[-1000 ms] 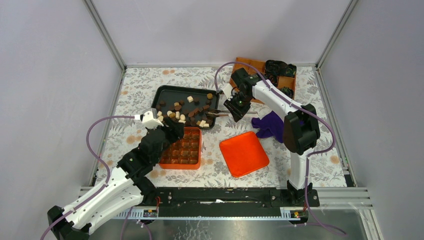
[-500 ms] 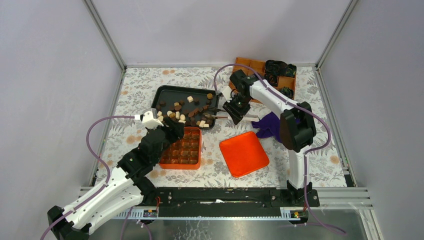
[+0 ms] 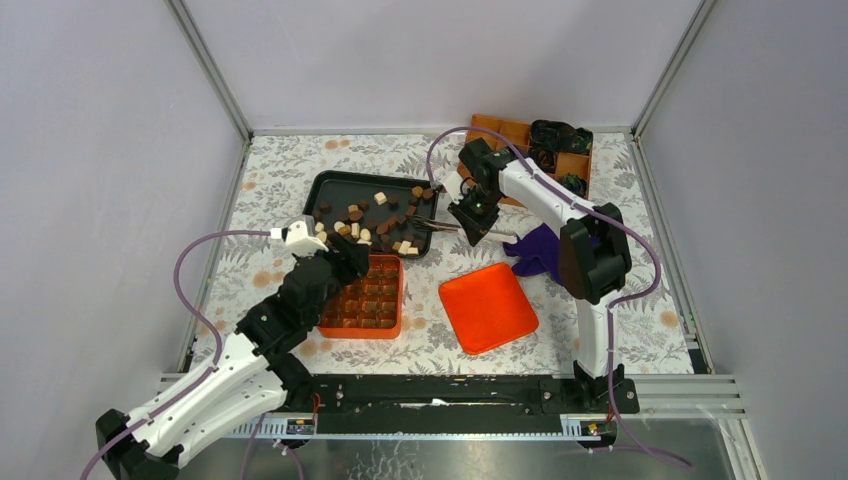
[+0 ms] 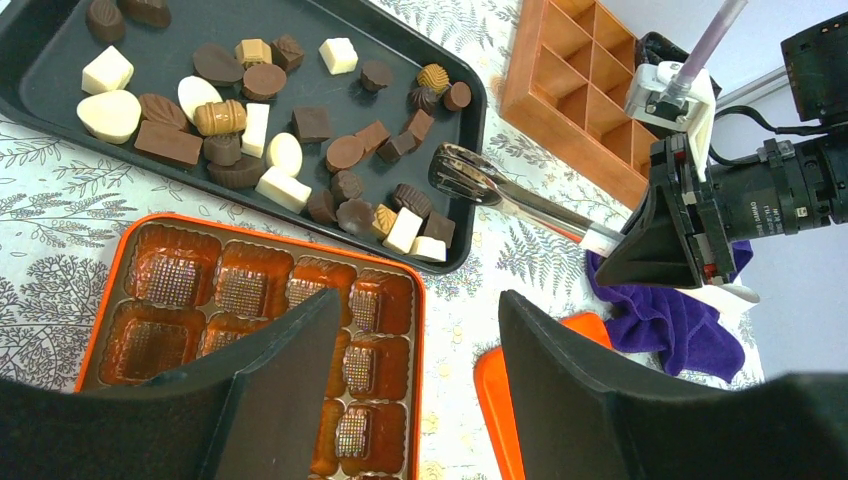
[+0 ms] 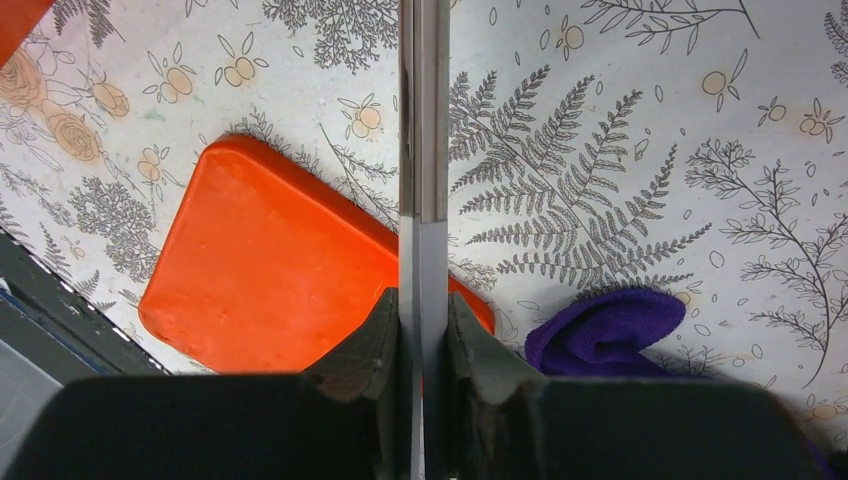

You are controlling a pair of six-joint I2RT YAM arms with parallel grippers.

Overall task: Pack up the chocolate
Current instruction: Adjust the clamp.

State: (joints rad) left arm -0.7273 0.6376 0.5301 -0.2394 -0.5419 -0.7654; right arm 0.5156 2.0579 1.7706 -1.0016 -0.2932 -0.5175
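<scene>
Ok, nearest me the left gripper (image 4: 420, 295) hung over the orange box (image 4: 245, 290), jaws wide, nothing between them. I saw bare moulded cavities in the part of the box under it. Orange lid (image 3: 488, 306) lay flat to the right, apart from the box. Beyond the box sat the black tray (image 4: 60, 60), with the chocolate (image 4: 300, 125) loose in it, dark, light brown and white mixed. Right gripper (image 5: 423, 310) was pinched on the metal tongs (image 4: 500, 195), arms pressed together, tips at the tray's right rim. They held no piece. Purple cloth (image 5: 600, 330) lay under that wrist, wooden divided crate (image 4: 570, 80) at the far edge.
</scene>
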